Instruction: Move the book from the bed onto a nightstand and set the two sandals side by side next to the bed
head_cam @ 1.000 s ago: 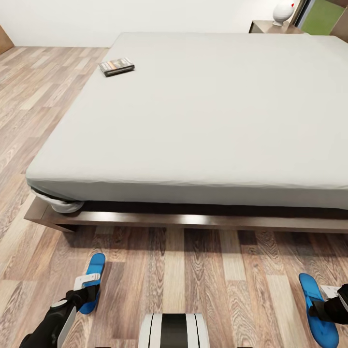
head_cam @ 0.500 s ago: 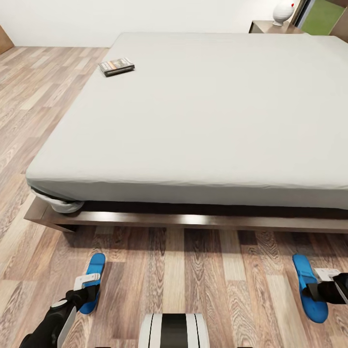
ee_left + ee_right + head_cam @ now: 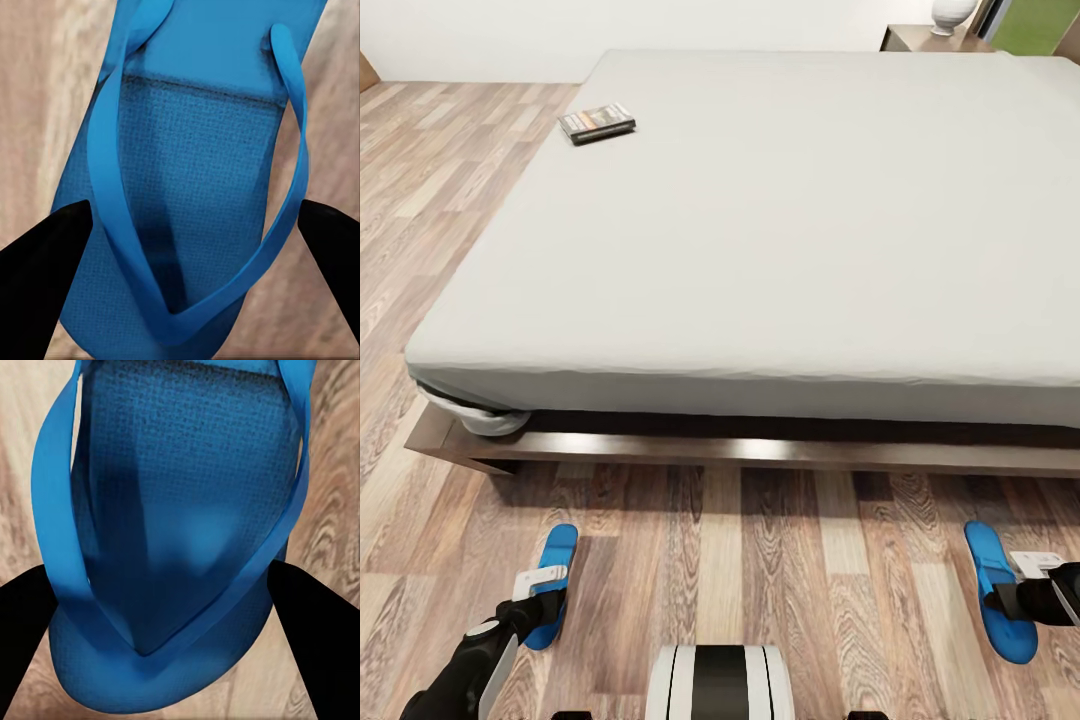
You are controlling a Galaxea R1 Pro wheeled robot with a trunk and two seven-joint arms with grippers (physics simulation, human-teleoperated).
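Near the far left edge of the pale grey mattress (image 3: 780, 220) lies the small dark book (image 3: 597, 122). Two blue sandals are held above the wood floor in front of the bed frame (image 3: 760, 452). My left gripper (image 3: 545, 600) is shut across the left sandal (image 3: 557, 560), whose sole and thong straps (image 3: 195, 187) sit between the black fingers (image 3: 37, 262). Far to the right, my right gripper (image 3: 1012, 598) is shut on the right sandal (image 3: 990, 570), with its sole (image 3: 180, 510) between the fingers (image 3: 315, 630). A nightstand (image 3: 930, 38) stands at the bed's far right corner.
A white rounded object (image 3: 952, 12) stands on the nightstand. Bunched sheet (image 3: 485, 418) hangs at the bed's near left corner. Open plank floor (image 3: 780, 580) lies between the sandals and runs along the bed's left side. My base (image 3: 720, 683) shows at the bottom.
My right gripper carried the right sandal a little left and toward the bed. The left gripper and sandal stayed put. The camera shifted slightly, pushing the bed up in view.
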